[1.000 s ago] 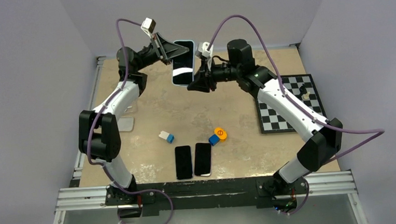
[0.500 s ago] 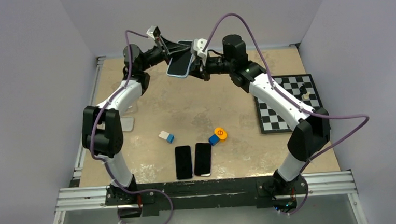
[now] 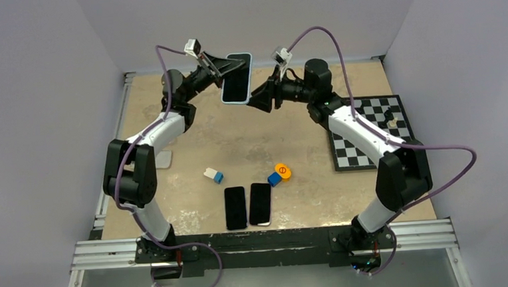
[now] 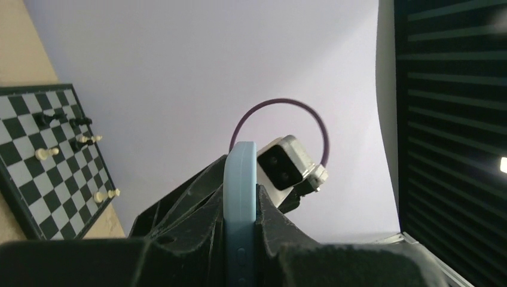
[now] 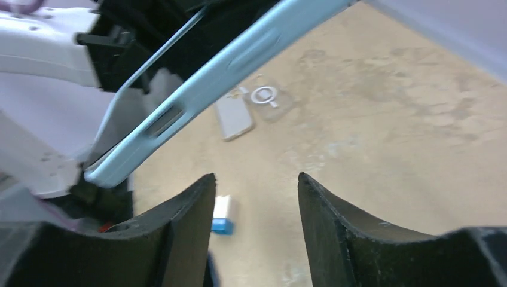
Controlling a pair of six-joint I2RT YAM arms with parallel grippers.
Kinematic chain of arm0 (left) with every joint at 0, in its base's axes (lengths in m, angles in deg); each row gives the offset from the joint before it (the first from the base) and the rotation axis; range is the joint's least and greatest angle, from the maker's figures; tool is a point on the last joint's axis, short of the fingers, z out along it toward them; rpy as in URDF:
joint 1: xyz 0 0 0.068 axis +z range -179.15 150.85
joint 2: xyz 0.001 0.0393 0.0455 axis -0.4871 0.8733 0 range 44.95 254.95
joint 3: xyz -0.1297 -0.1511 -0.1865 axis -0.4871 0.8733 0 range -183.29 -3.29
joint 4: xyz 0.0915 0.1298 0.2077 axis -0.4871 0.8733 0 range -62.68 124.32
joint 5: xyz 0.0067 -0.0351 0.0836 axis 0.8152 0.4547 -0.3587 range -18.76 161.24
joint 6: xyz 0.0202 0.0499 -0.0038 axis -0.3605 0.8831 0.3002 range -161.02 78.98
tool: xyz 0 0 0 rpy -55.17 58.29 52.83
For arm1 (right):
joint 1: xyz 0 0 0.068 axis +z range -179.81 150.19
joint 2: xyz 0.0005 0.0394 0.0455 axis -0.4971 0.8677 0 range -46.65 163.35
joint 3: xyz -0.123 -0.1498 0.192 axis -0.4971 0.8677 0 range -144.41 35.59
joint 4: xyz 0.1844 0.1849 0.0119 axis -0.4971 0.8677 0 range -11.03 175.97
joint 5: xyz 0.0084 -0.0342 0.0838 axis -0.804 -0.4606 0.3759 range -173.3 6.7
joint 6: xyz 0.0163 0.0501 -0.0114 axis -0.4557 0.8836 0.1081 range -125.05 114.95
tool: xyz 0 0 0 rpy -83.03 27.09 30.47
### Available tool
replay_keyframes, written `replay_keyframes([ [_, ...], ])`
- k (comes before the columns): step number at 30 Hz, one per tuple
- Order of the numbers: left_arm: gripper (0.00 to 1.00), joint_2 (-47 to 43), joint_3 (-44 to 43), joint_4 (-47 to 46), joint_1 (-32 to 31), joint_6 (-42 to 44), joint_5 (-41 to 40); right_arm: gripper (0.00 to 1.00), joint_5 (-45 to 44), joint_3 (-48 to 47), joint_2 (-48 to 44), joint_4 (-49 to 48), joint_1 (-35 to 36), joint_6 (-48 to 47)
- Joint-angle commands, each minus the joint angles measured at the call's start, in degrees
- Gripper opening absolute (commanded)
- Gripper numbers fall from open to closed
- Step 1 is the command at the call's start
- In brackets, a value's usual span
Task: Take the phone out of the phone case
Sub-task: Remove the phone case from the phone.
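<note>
A phone with a dark screen sits in a light blue case (image 3: 237,78), held high above the far middle of the table. My left gripper (image 3: 223,66) is shut on its upper left edge; the left wrist view shows the case (image 4: 240,209) edge-on, clamped between both fingers. My right gripper (image 3: 256,99) is open and empty, just right of and below the case's lower end. In the right wrist view the case (image 5: 221,81) runs diagonally above the open fingers, apart from them.
Two black phones (image 3: 247,206) lie side by side near the front edge. A white-and-blue block (image 3: 213,175), a blue block (image 3: 274,179) and an orange disc (image 3: 283,171) lie mid-table. A chessboard (image 3: 370,132) with pieces is at the right. A clear case (image 3: 162,158) lies left.
The cased phone swung from tilted flat back to face the camera, still in my left gripper. My right gripper came off the case and moved right and down, now open.
</note>
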Motion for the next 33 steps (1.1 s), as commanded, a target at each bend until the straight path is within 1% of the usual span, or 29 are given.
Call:
replay_keyframes([
  [1, 0.0, -4.5, 0.6, -10.8, 0.4, 0.6, -8.4, 0.59, 9.4, 5.8, -5.3, -16.1, -0.5, 24.1],
  [2, 0.0, -4.6, 0.8, -10.9, 0.4, 0.9, -8.7, 0.62, 11.4, 7.2, -5.7, -20.7, -1.0, 28.2],
  [4, 0.0, -4.7, 1.0, -10.8, 0.4, 1.1, -9.1, 0.66, 14.4, 8.7, -6.5, -26.7, -1.3, 34.1],
  [6, 0.0, -4.8, 1.5, -11.3, 0.6, 0.7, -9.7, 0.67, 15.5, 8.8, -7.4, -27.6, -1.4, 35.7],
  [9, 0.0, -4.6, 1.5, -11.3, 0.8, -0.4, -9.9, 0.67, 14.6, 9.6, -8.9, -27.1, -1.4, 35.7],
  [10, 0.0, -4.4, 1.4, -11.4, 0.8, -0.8, -9.8, 0.65, 13.6, 9.5, -9.0, -27.0, -1.5, 36.2],
  [11, 0.0, -4.1, 1.2, -11.5, 0.8, -1.3, -9.7, 0.61, 12.8, 9.3, -8.8, -27.5, -1.7, 37.1],
  [12, 0.0, -3.9, 1.0, -11.8, 0.8, -1.7, -9.6, 0.57, 12.1, 9.0, -8.6, -28.7, -1.9, 38.9],
  [15, 0.0, -3.6, 0.7, -12.4, 0.8, -2.7, -9.4, 0.48, 11.7, 7.5, -6.1, -34.1, -2.3, 44.9],
  [19, 0.0, -4.0, 0.5, -12.3, 0.8, -2.7, -9.0, 0.37, 12.0, 5.8, -3.5, -35.9, -2.3, 47.2],
  [20, 0.0, -4.1, 0.5, -12.2, 0.8, -2.8, -8.9, 0.36, 11.9, 5.8, -3.3, -35.9, -2.3, 47.2],
  [26, 0.0, -4.7, 0.6, -11.0, 0.7, -2.0, -8.2, 0.38, 11.6, 4.8, -2.1, -35.1, -2.3, 46.1],
  [30, 0.0, -4.6, 0.6, -10.8, 0.7, -1.9, -8.0, 0.38, 11.9, 5.0, -0.7, -38.9, -2.2, 48.9],
  [33, 0.0, -4.5, 0.3, -10.5, 0.5, -1.8, -8.0, 0.36, 11.9, 4.7, 0.2, -39.7, -2.2, 49.8],
])
